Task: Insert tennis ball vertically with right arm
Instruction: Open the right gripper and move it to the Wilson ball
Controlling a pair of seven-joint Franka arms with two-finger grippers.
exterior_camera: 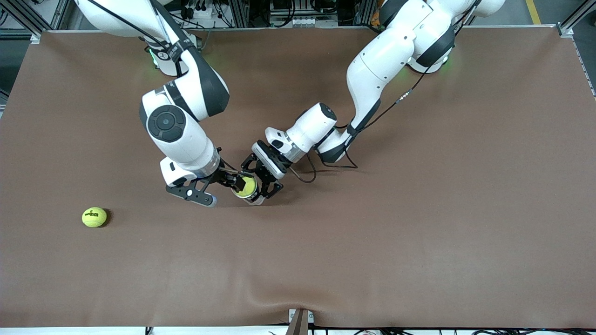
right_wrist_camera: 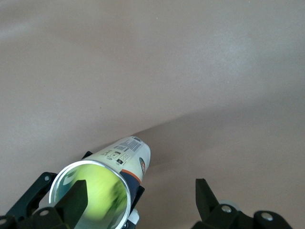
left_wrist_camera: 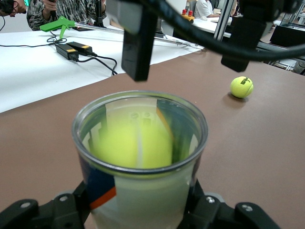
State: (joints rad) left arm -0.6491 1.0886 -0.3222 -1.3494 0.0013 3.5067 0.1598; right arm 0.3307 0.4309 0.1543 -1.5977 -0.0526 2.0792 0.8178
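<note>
A clear plastic cylindrical tennis-ball can (exterior_camera: 247, 190) with a white, navy and orange printed label stands upright near the middle of the brown cloth-covered table (exterior_camera: 419, 223), clamped low on its wall by the left gripper (exterior_camera: 260, 186), whose black fingers (left_wrist_camera: 212, 212) press it from either side. Inside sits a fuzzy yellow-green tennis ball (left_wrist_camera: 133, 143), its felt smeared into a soft glow by the glossy curved wall; how deep it rests cannot be told. The right gripper (exterior_camera: 222, 186) hangs over the can's open rim with its two black fingers (right_wrist_camera: 206, 199) spread wide and holding nothing; one flat pad (left_wrist_camera: 138, 40) looms above the mouth at about 12 o'clock from the can in the left wrist view. A second yellow-green tennis ball with black lettering (exterior_camera: 94, 217) lies alone on the cloth toward the right arm's end, roughly at 9 o'clock from the can in the front view and well apart from it. The matte cloth shows gentle wrinkles, with a shallow fold at the edge nearest the front camera. Past the table, a white-topped bench (left_wrist_camera: 33, 71) carries a green pistol-shaped tool (left_wrist_camera: 59, 24), black boxes with orange labels (left_wrist_camera: 74, 49) and trailing cables; seated people there are cut off at the frame edge.
</note>
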